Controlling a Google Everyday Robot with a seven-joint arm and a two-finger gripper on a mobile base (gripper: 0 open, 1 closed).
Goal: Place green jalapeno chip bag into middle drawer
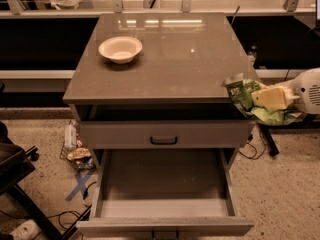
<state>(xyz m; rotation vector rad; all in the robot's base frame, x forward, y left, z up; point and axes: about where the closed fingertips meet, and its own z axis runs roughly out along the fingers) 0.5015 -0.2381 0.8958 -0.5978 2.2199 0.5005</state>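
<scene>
The green jalapeno chip bag is crinkled and shiny. It hangs in my gripper just off the right front corner of the grey cabinet top. The gripper comes in from the right edge on a white arm and is shut on the bag, with a pale yellow finger across it. The middle drawer is pulled open below, its flat bottom bare. It lies lower and to the left of the bag. The drawer above it is shut and has a dark handle.
A white bowl stands on the cabinet top at the back left. Litter and a small bottle lie on the floor left of the cabinet. A dark chair base and cables are at the lower left. A black stand is on the right.
</scene>
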